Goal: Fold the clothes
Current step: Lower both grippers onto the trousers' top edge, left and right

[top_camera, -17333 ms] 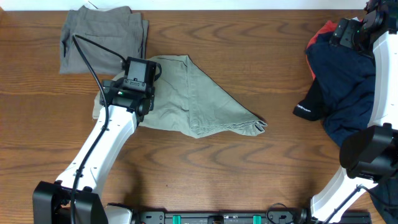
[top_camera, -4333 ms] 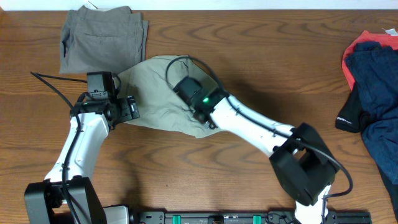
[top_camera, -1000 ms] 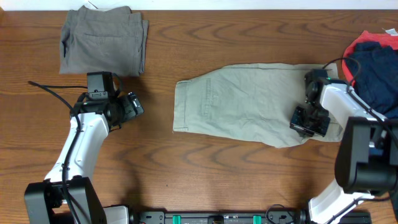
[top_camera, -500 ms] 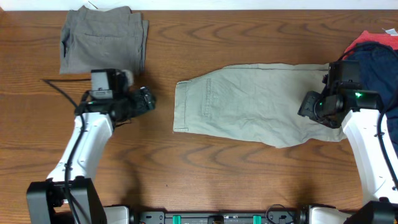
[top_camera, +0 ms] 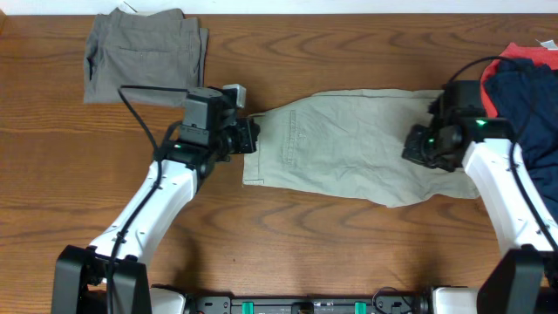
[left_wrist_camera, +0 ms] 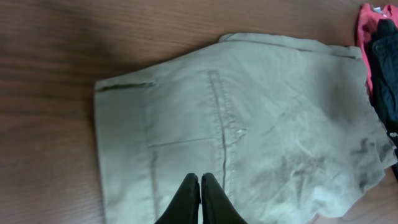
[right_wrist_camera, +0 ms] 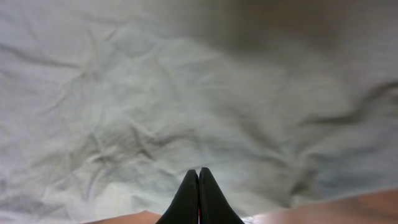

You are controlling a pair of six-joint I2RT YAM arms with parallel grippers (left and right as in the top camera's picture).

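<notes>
Spanning wooden table (top_camera: pixel 349 253): khaki trousers (top_camera: pixel 349 148) | left hand (left_wrist_camera: pixel 199 178), right hand (right_wrist_camera: pixel 198 172) pressed together, apparently empty

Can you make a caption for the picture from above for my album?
Left claw and right claw, both shut, at opposite ends of the khaki trousers on the wooden table.

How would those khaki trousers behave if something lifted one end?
Probably floppy: the khaki trousers lie flat and creased, so a lifted end would likely sag and drape. Pushed, they would probably bunch into wrinkles rather than slide whole across the wooden table. Seemingly light, thin cloth; nothing to roll or break.
</notes>
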